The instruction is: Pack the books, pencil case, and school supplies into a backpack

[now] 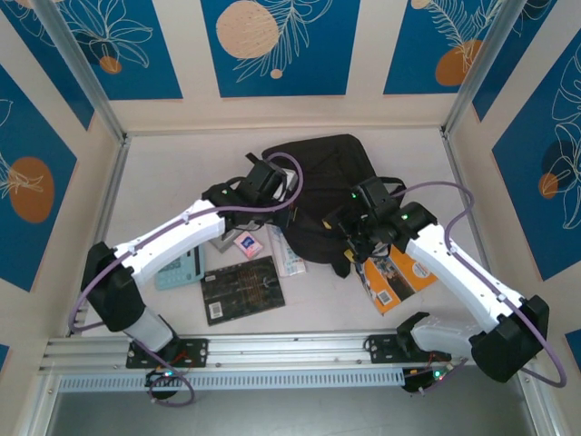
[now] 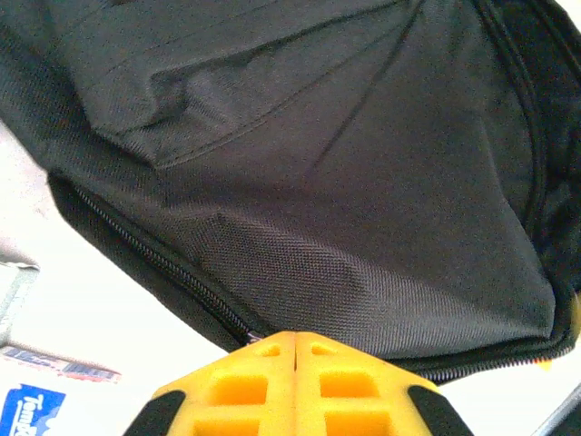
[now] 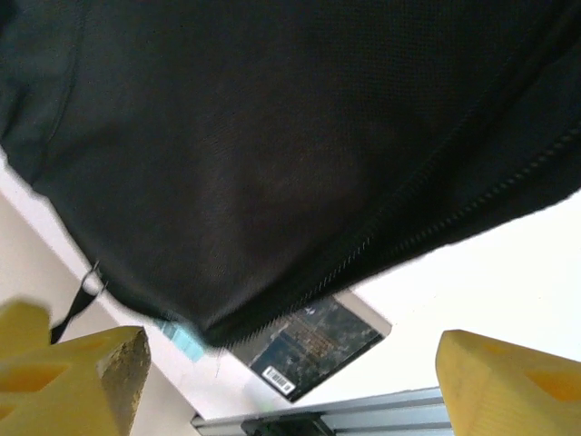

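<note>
Item, far left of the table (image 1: pixel 159 186): pale teal flat piece (image 1: pixel 179 270), lying flat beside the left arm. Item: black book (image 1: pixel 241 289) with gold patterning, flat, on the near side of the bag and closest to the left arm. Item: tiny pink piece (image 1: pixel 247 245) and clear blue-printed packet (image 1: pixel 289 257), just off the bag's near left edge. Item: left tool (image 2: pixel 295 338), fingers pressed together, tips at the zip line on the bag's left side; we cannot tell whether fabric or a zip pull is pinched between them. Item, centre: backpack (image 1: pixel 318 173), black and slumped, its long axis running away from the arm bases. We see no open mouth in it and cannot tell what it holds; everything listed here lies outside it. Item: right tool (image 3: pixel 292 350), fingers spread wide apart and gripping nothing, at the bag's near right edge with the zip seam directly ahead of it. Item, right: orange books (image 1: pixel 399 277), overlapping, flat beneath the right forearm. We judge that the next move turns on the zip, with both tools already at the bag.
</note>
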`<state>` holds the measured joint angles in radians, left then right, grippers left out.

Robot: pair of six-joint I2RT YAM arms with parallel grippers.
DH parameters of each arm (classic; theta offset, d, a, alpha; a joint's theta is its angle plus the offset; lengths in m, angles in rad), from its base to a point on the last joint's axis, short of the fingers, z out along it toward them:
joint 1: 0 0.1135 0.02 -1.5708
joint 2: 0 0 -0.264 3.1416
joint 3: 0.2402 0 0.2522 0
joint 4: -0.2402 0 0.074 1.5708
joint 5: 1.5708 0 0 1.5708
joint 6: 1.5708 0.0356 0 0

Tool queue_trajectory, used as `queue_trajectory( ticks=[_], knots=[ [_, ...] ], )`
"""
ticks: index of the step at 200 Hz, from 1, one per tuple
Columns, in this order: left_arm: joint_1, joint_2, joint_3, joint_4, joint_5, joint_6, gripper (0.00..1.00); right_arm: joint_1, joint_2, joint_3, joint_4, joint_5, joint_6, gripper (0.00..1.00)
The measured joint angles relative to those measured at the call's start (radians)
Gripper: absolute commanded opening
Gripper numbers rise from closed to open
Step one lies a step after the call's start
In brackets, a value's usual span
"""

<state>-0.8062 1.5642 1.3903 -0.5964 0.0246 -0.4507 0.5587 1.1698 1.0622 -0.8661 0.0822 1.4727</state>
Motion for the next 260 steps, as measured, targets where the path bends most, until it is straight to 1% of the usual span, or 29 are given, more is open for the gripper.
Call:
queue_trajectory(
  ticks=[10,22,24,29,31,32,34,36,38,40,41,44,46,48,49,50,60,61,74,101,129,208,238,260],
  knots=[
    [-0.011,-0.011,0.000,-0.003,-0.002,-0.005,0.00,0.000,0.012,-0.017,0.008,0.012,0.015,0.75],
    [-0.017,-0.025,0.000,-0.010,-0.003,-0.012,0.00,-0.001,0.024,-0.037,0.016,0.027,0.025,0.65],
    [-0.017,-0.027,0.000,-0.011,-0.004,-0.013,0.00,-0.002,0.025,-0.040,0.018,0.031,0.033,0.62],
    [-0.017,-0.033,0.000,-0.014,-0.007,-0.014,0.00,-0.003,0.028,-0.049,0.019,0.040,0.032,0.57],
    [-0.017,-0.035,0.000,-0.016,-0.007,-0.014,0.00,-0.003,0.029,-0.051,0.020,0.043,0.039,0.54],
    [-0.017,-0.037,0.000,-0.018,-0.007,-0.014,0.00,-0.003,0.029,-0.053,0.021,0.045,0.042,0.50],
    [-0.017,-0.039,0.000,-0.018,-0.010,-0.014,0.00,-0.003,0.030,-0.056,0.020,0.047,0.038,0.49],
    [-0.017,-0.040,0.000,-0.019,-0.011,-0.014,0.00,-0.003,0.031,-0.058,0.021,0.053,0.036,0.44],
    [-0.017,-0.043,0.000,-0.020,-0.012,-0.014,0.00,-0.003,0.031,-0.062,0.022,0.059,0.044,0.41],
    [-0.017,-0.045,0.000,-0.021,-0.015,-0.014,0.00,-0.003,0.031,-0.064,0.021,0.060,0.043,0.40],
    [-0.017,-0.046,0.000,-0.021,-0.017,-0.014,0.00,-0.003,0.031,-0.066,0.021,0.061,0.039,0.37],
    [-0.017,-0.048,0.000,-0.023,-0.020,-0.014,0.00,-0.004,0.032,-0.070,0.021,0.068,0.043,0.34],
    [-0.017,-0.050,0.000,-0.024,-0.023,-0.014,0.00,-0.004,0.032,-0.073,0.022,0.072,0.046,0.31],
    [-0.017,-0.052,0.000,-0.025,-0.027,-0.013,0.00,-0.005,0.032,-0.076,0.021,0.073,0.040,0.30],
    [-0.017,-0.053,0.000,-0.026,-0.029,-0.012,0.00,-0.006,0.032,-0.078,0.022,0.076,0.041,0.27],
    [-0.017,-0.053,0.000,-0.026,-0.030,-0.012,0.00,-0.006,0.032,-0.079,0.023,0.077,0.044,0.27],
    [-0.017,-0.058,0.000,-0.032,-0.042,-0.011,0.00,-0.008,0.031,-0.092,0.027,0.085,0.047,0.15],
    [-0.017,-0.058,0.000,-0.033,-0.044,-0.010,0.00,-0.009,0.031,-0.095,0.029,0.086,0.039,0.12],
    [-0.017,-0.058,0.000,-0.040,-0.060,-0.002,0.00,-0.017,0.031,-0.114,0.043,0.092,0.038,0.00],
    [-0.029,-0.055,-0.001,-0.052,-0.108,0.032,0.00,-0.030,0.017,-0.142,0.069,0.090,0.023,0.00],
    [-0.032,-0.035,0.000,-0.059,-0.184,0.086,0.00,-0.035,-0.003,-0.148,0.086,0.091,0.007,0.00],
    [-0.032,0.081,0.066,-0.061,-0.356,0.242,0.00,-0.035,0.001,-0.160,0.147,0.100,-0.072,0.00],
    [-0.010,0.123,0.100,-0.057,-0.408,0.277,0.00,-0.035,0.001,-0.161,0.145,0.113,-0.109,0.00],
    [0.017,0.138,0.114,-0.055,-0.425,0.286,0.00,-0.035,0.000,-0.161,0.144,0.121,-0.134,0.00]
  ],
)
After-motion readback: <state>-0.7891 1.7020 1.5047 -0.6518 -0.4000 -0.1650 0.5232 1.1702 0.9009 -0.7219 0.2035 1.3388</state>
